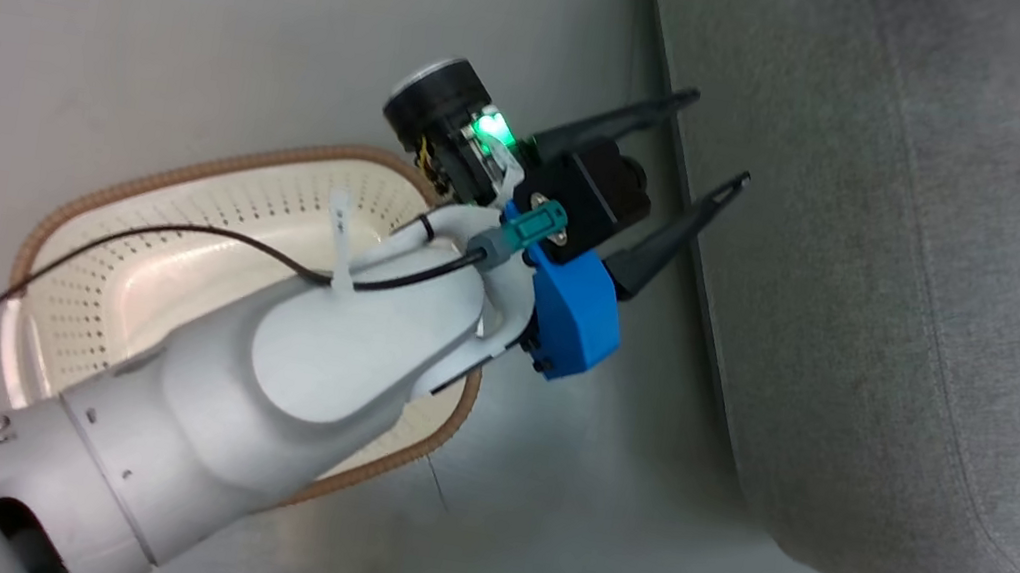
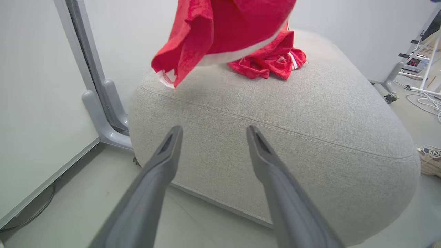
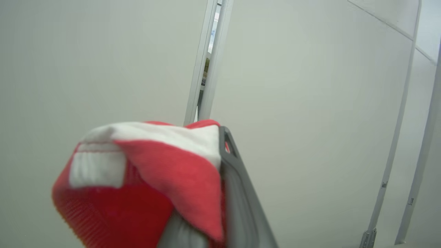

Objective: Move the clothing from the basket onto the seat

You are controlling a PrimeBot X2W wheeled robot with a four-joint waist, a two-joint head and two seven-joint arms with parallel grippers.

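Observation:
My left gripper (image 1: 719, 141) stands open and empty above the floor, between the basket (image 1: 214, 167) and the seat (image 1: 875, 280). My left arm covers part of the cream basket; the floor of it that shows is bare. In the left wrist view the open left gripper (image 2: 213, 132) points at the grey seat (image 2: 275, 113). One red piece of clothing (image 2: 272, 62) lies crumpled on the seat's top. A second red garment (image 2: 224, 31) with white trim hangs just above the seat. My right gripper (image 3: 220, 137) is shut on that red and white clothing (image 3: 137, 179), which drapes over its fingers.
A white partition panel on a grey post (image 2: 100, 103) stands close to the seat's left end. Cables and equipment (image 2: 423, 103) lie on the floor past its right end. A strip of grey floor (image 1: 619, 505) separates basket and seat.

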